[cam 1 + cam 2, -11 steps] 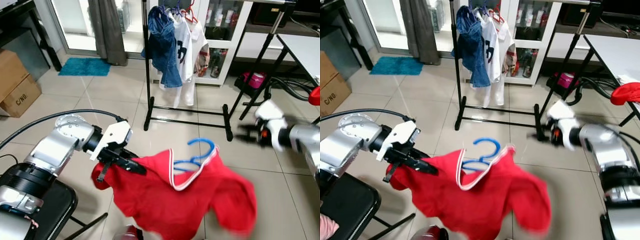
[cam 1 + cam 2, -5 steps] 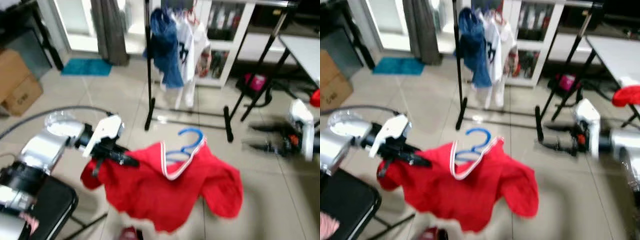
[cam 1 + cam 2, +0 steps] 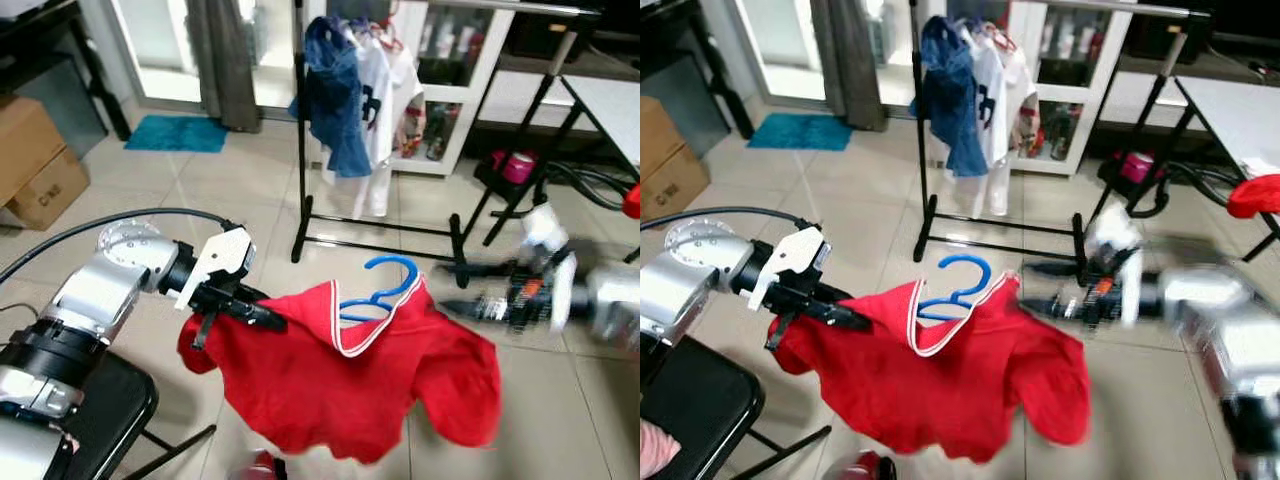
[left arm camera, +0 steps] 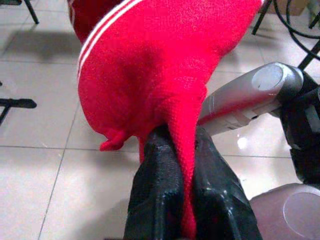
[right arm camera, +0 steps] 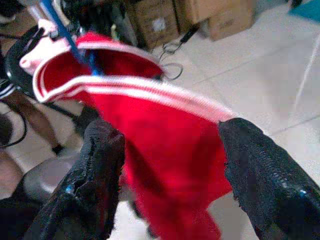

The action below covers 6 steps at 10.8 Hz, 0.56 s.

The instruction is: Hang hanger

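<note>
A red shirt (image 3: 350, 390) with a white-striped collar hangs in the air on a blue hanger (image 3: 385, 285), whose hook stands above the collar. My left gripper (image 3: 265, 318) is shut on the shirt's shoulder cloth; in the left wrist view the red cloth (image 4: 165, 75) is pinched between the black fingers (image 4: 155, 200). At the shirt's other shoulder my right gripper (image 3: 1028, 287) is open and blurred, fingers pointing at the cloth. The right wrist view has the shirt (image 5: 150, 130) ahead between the spread fingers (image 5: 100, 165). The clothes rack (image 3: 300, 120) stands behind.
A denim jacket (image 3: 335, 90) and a white shirt (image 3: 385, 90) hang on the rack. Cardboard boxes (image 3: 30, 160) sit at the left, a black chair (image 3: 100, 420) at the lower left. A white table (image 3: 610, 100) and black stand legs (image 3: 520, 140) are at the right.
My right gripper has swung left, from well off to the side to right beside the shirt's shoulder. The left gripper still holds the shirt; the camera has shifted a little.
</note>
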Motion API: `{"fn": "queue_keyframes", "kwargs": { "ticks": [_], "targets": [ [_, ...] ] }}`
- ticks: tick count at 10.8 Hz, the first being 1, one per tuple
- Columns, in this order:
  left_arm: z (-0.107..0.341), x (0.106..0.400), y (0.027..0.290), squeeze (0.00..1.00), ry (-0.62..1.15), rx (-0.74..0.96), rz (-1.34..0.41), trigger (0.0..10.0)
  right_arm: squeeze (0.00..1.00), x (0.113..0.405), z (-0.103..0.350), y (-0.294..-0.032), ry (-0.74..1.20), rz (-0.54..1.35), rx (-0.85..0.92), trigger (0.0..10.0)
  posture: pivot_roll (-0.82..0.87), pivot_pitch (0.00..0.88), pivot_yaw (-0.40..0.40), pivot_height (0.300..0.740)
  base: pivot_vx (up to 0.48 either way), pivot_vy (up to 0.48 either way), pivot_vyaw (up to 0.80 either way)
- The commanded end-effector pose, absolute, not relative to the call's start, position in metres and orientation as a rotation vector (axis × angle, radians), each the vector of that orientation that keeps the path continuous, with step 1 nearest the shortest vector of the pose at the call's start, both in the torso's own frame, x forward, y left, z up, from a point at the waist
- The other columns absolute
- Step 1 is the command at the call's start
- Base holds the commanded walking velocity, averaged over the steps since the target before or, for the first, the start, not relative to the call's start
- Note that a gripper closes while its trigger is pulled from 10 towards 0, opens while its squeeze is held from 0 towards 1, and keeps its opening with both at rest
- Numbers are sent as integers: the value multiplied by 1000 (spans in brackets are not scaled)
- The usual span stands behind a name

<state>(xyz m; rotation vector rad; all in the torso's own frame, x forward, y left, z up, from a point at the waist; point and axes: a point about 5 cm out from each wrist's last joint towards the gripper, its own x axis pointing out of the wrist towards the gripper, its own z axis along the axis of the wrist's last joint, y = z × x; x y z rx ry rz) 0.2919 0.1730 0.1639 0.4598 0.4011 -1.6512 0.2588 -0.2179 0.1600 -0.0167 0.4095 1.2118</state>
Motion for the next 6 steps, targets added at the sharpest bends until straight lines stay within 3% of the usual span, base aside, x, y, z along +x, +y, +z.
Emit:
{"fn": "queue_keyframes", "kwargs": {
  "ticks": [1,4,6],
  "targets": [
    [175,296,170,0,346,489,-1652,0,0,258,165,-215,410,1217,-31,10000,30,2,11,740,0,0,0],
    [176,297,172,0,345,495,-1646,0,0,252,175,-236,439,1195,-74,10000,27,1,8,740,0,0,0],
    [176,298,169,0,332,492,-1643,0,0,247,168,-225,471,1220,-96,10000,23,0,8,740,0,0,0]
  ]
}}
